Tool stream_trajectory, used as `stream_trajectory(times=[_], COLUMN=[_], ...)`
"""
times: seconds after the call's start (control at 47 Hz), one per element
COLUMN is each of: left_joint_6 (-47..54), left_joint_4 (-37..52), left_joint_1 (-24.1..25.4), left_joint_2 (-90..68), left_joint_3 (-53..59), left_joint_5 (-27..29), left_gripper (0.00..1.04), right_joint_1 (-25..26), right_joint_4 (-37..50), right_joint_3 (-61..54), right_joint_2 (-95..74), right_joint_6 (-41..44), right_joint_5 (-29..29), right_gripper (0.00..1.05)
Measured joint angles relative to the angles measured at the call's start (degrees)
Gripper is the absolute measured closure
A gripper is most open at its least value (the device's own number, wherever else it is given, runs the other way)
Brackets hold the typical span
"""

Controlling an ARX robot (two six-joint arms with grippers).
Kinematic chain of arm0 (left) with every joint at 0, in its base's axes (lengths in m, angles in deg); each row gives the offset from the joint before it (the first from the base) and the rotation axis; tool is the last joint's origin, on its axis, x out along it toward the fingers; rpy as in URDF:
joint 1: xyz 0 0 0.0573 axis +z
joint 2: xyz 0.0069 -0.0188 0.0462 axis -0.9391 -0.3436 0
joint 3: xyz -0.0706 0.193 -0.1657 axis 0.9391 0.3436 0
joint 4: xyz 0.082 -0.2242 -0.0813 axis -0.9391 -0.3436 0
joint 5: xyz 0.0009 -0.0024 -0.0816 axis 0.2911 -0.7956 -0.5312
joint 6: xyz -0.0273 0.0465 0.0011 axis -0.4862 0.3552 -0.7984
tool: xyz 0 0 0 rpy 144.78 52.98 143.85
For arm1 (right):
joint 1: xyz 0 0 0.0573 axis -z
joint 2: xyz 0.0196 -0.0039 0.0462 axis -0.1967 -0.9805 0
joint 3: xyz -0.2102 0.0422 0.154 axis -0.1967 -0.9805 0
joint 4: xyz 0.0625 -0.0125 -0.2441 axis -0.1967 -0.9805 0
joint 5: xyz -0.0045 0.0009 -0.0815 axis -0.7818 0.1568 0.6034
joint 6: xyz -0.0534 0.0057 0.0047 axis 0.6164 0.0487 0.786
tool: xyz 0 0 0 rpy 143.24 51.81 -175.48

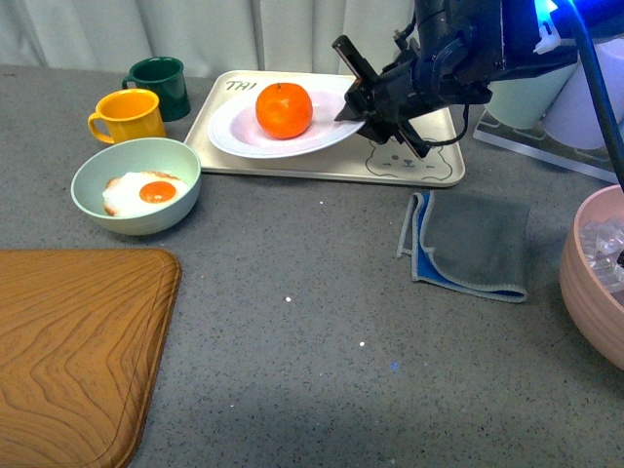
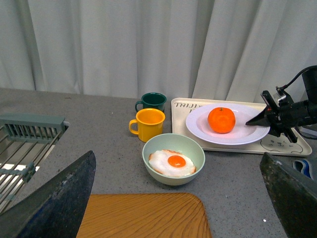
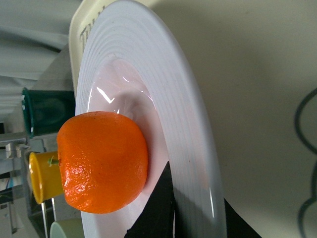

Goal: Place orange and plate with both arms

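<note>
The orange [image 1: 284,109] sits in the white ridged plate [image 1: 244,132], which is held tilted over the beige tray [image 1: 322,164] at the back of the table. My right gripper [image 1: 359,109] is shut on the plate's right rim, one finger above the rim and one below. In the right wrist view the orange [image 3: 101,161] lies in the plate [image 3: 163,99] close to my black fingers [image 3: 161,208]. In the left wrist view the orange [image 2: 221,119] and plate [image 2: 198,125] show far off. My left gripper [image 2: 181,198] is open and empty, above the wooden board.
A pale green bowl [image 1: 97,175] with a fried egg stands left of the tray, with a yellow mug [image 1: 127,115] and a dark green mug [image 1: 161,86] behind it. A wooden board [image 1: 68,351] lies front left, a grey cloth [image 1: 473,244] and pink bowl [image 1: 585,283] right.
</note>
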Motion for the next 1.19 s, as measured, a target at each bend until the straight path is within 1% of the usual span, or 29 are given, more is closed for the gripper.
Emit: stream_trajectory(times=[0.064,0.085,0.17,0.277,0.362,0.383,0.426,0.468,0.489,0.553,0.574,0.638,0.745,0.787,0.809,0.83,0.851,0.894,0.936,0.957,1.0,1.021,1.085,1.191], left_joint_6=[0.00,0.00,0.00,0.00,0.00,0.00,0.00,0.00,0.00,0.00,0.00,0.00,0.00,0.00,0.00,0.00,0.00,0.00,0.00,0.00,0.00,0.00,0.00,0.00], left_joint_4=[0.00,0.00,0.00,0.00,0.00,0.00,0.00,0.00,0.00,0.00,0.00,0.00,0.00,0.00,0.00,0.00,0.00,0.00,0.00,0.00,0.00,0.00,0.00,0.00], left_joint_1=[0.00,0.00,0.00,0.00,0.00,0.00,0.00,0.00,0.00,0.00,0.00,0.00,0.00,0.00,0.00,0.00,0.00,0.00,-0.02,0.00,0.00,0.00,0.00,0.00], left_joint_2=[0.00,0.00,0.00,0.00,0.00,0.00,0.00,0.00,0.00,0.00,0.00,0.00,0.00,0.00,0.00,0.00,0.00,0.00,0.00,0.00,0.00,0.00,0.00,0.00], left_joint_3=[0.00,0.00,0.00,0.00,0.00,0.00,0.00,0.00,0.00,0.00,0.00,0.00,0.00,0.00,0.00,0.00,0.00,0.00,0.00,0.00,0.00,0.00,0.00,0.00], left_joint_5=[0.00,0.00,0.00,0.00,0.00,0.00,0.00,0.00,0.00,0.00,0.00,0.00,0.00,0.00,0.00,-0.02,-0.04,0.00,0.00,0.00,0.00,0.00,-0.02,0.00], left_gripper=[0.07,0.07,0.07,0.07,0.07,0.07,0.07,0.07,0.07,0.07,0.07,0.07,0.07,0.07,0.07,0.07,0.07,0.07,0.07,0.07,0.07,0.07,0.07,0.07], right_joint_1=[0.22,0.31,0.48,0.57,0.59,0.59,0.57,0.48,0.42,0.42,0.42,0.35,0.02,-0.31,-0.42,-0.46,-0.44,0.09,0.74,1.36,2.40,2.64,3.87,6.12], right_joint_4=[-2.16,-2.56,-2.64,-1.36,0.26,0.31,0.46,1.01,1.03,3.10,3.45,5.73,13.25,21.70,30.67,36.33,44.39,55.39,61.94,65.68,69.81,70.36,72.61,74.84], right_joint_3=[1.40,1.51,1.44,-0.11,-3.74,-4.20,-5.62,-8.13,-9.46,-12.94,-13.44,-16.83,-25.29,-30.56,-35.06,-38.18,-43.30,-51.65,-57.70,-61.81,-67.95,-69.05,-75.01,-86.07], right_joint_2=[-0.72,-0.85,-0.85,-0.13,1.84,2.16,3.21,5.11,6.36,9.51,9.99,13.03,19.61,22.14,23.76,24.90,26.80,30.36,33.42,35.76,39.74,40.52,44.65,51.32], right_joint_6=[0.79,1.14,1.95,2.51,4.50,4.70,6.38,9.92,12.61,17.75,18.47,23.26,32.52,36.98,39.93,42.12,43.69,46.10,47.06,47.82,48.41,48.52,48.92,49.29], right_joint_5=[0.92,1.11,1.60,2.08,4.59,4.76,6.25,9.01,11.28,13.88,14.23,17.33,23.02,28.17,32.87,35.67,38.47,38.97,38.77,38.40,37.79,37.59,36.76,35.21], right_gripper=[0.90,0.85,0.69,0.55,0.40,0.39,0.33,0.24,0.19,0.08,0.07,0.10,0.09,0.13,0.18,0.22,0.27,0.36,0.43,0.49,0.58,0.59,0.70,0.93])
